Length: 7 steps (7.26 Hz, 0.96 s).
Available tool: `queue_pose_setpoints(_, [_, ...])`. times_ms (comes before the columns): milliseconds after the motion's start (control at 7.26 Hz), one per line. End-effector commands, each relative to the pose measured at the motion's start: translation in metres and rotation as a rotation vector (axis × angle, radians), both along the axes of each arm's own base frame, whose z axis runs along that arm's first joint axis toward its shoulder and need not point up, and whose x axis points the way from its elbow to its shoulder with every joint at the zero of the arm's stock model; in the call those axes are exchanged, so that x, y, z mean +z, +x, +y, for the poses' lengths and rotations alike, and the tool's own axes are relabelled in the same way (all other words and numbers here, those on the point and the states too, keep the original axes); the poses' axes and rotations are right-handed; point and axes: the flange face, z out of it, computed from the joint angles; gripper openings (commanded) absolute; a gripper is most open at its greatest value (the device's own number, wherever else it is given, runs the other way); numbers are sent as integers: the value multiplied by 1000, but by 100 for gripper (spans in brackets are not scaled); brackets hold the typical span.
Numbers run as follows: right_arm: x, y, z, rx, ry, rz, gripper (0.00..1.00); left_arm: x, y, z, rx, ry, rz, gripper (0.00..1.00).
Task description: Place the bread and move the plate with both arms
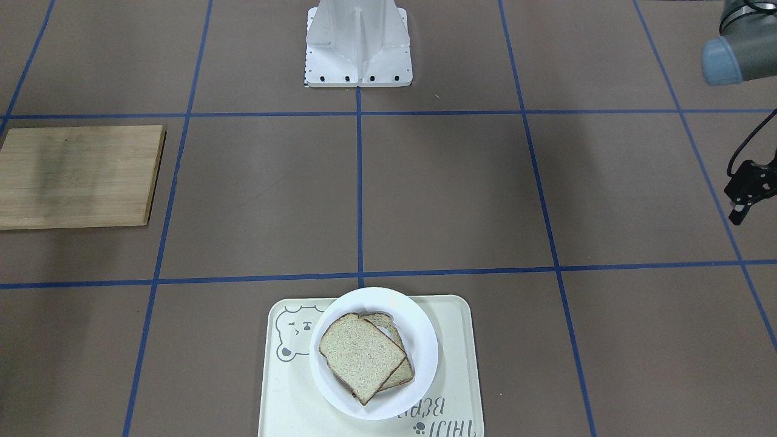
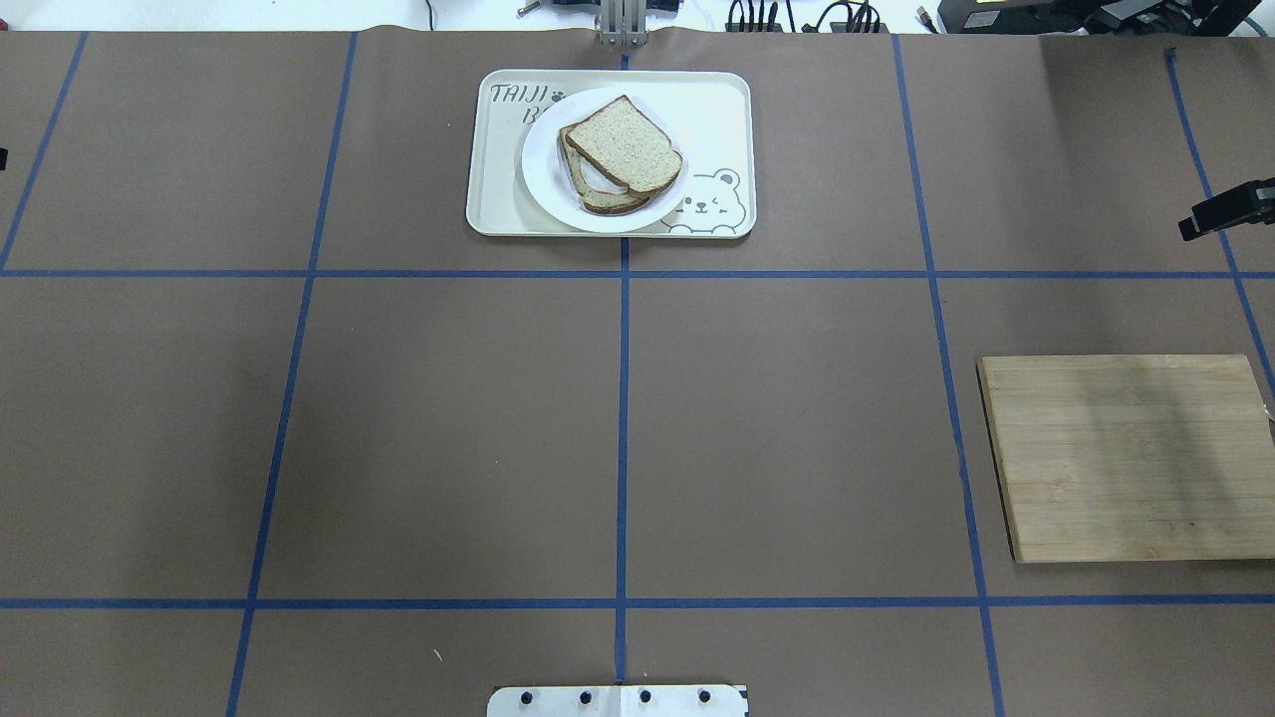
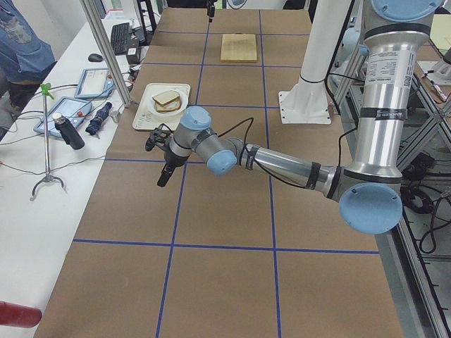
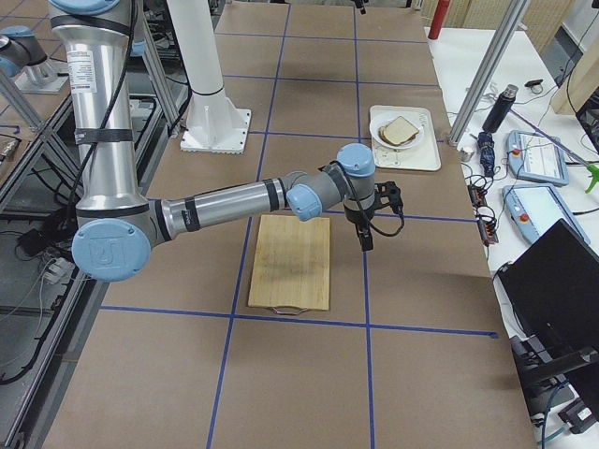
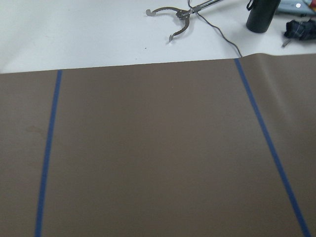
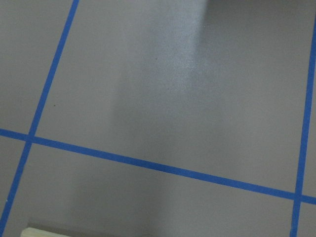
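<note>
The bread (image 1: pixel 361 355) is a plain speckled slice with a dark crust. It lies on top of another slice on the white plate (image 1: pixel 425 355), and something white shows between the slices in the overhead view (image 2: pixel 598 184). The plate stands on the cream bear tray (image 1: pixel 455 376) at the table's far middle; the bread (image 2: pixel 626 144) and plate (image 2: pixel 543 194) also show from overhead. My left gripper (image 1: pixel 737 215) hangs empty above the table, far off to the left side, fingers open. My right gripper (image 2: pixel 1185 229) hangs empty at the right edge, fingers open.
A wooden cutting board (image 2: pixel 1131 458) lies on the right side of the table, near my right gripper (image 4: pixel 366 245). The robot's white base (image 2: pixel 618 700) stands at the near edge. Beyond the tray a white bench holds tools and a black bottle (image 5: pixel 261 15).
</note>
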Motion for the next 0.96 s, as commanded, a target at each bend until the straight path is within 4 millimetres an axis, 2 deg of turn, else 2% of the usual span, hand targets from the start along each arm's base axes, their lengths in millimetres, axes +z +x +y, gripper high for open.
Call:
queue_pose_setpoints(0, [12,3,8,-11,-18,0,100,-6,-18,14,250,-133,-69,98])
queue_pose_setpoints(138, [15,11,11,-3,-28,-8,100,4,-23,18,307,-166,-82,98])
queue_pose_setpoints(413, [21,12,14,-10,-54,-27,100,23,-24,29,324,-221,-43,98])
queue_pose_setpoints(551, [23,11,15,-13,-57,-29,100,37,-22,43,336,-255,11,98])
queue_pose_setpoints(827, [30,10,13,-11,-72,-26,100,35,-19,47,354,-256,61,98])
